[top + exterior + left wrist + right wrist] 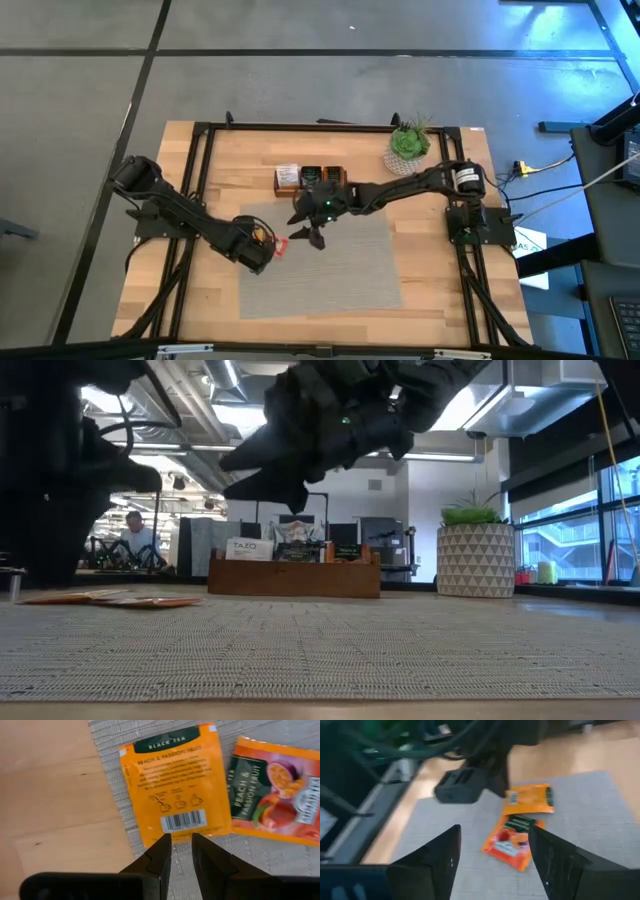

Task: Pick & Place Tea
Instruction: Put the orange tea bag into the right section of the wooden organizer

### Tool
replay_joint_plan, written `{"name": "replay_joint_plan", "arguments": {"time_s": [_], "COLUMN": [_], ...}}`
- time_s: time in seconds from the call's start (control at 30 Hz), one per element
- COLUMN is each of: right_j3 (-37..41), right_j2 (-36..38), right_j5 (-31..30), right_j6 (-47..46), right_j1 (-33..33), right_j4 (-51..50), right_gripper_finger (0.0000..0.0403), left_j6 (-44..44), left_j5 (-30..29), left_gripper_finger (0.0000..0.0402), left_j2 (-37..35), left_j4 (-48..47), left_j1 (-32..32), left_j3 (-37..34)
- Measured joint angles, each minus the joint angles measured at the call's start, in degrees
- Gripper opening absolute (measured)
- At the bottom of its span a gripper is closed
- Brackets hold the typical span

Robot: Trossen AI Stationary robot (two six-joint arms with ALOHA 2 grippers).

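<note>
- Your right tool (492, 865) hangs empty above the grey woven mat (600, 815), fingers spread wide; two flat orange tea sachets (520, 827) lie just ahead, likely the next pick.
- Left tool (181, 851), fingers narrow, gripping nothing, points down at the barcode sachet (172, 787).
- Right arm stretched across the worktop.

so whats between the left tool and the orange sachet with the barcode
Nothing: in the left wrist view only bare grey mat separates the left tool from the barcode sachet, just ahead of its tips.
</note>
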State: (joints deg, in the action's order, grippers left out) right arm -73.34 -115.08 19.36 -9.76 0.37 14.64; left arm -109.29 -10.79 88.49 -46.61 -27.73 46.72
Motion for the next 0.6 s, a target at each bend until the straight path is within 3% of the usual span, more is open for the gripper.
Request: {"name": "replay_joint_plan", "arguments": {"time_s": [0.1,0.33,0.47,0.6], "right_j3": [0.0,0.0,0.0,0.0], "right_j2": [-0.1,-0.3,-0.3,-0.3], "right_j5": [-3.4,-2.7,-1.8,0.6], "right_j6": [0.9,2.0,2.2,1.2], "right_j1": [0.7,0.7,0.7,0.6], "right_j4": [-0.9,-3.0,-2.8,-2.9], "right_gripper_finger": [0.0234,0.0234,0.023,0.0216], "left_j6": [-1.4,-6.4,-6.5,-5.8], "left_j5": [-0.1,-2.2,-0.1,-3.4], "left_gripper_finger": [0.0072,0.0072,0.0072,0.0073], "left_j2": [0.7,-0.4,-3.7,-8.4], "left_j4": [0.1,-6.9,-9.6,-9.9], "left_j1": [0.0,-0.4,-0.5,-0.9], "left_j3": [0.0,0.0,0.0,0.0]}}
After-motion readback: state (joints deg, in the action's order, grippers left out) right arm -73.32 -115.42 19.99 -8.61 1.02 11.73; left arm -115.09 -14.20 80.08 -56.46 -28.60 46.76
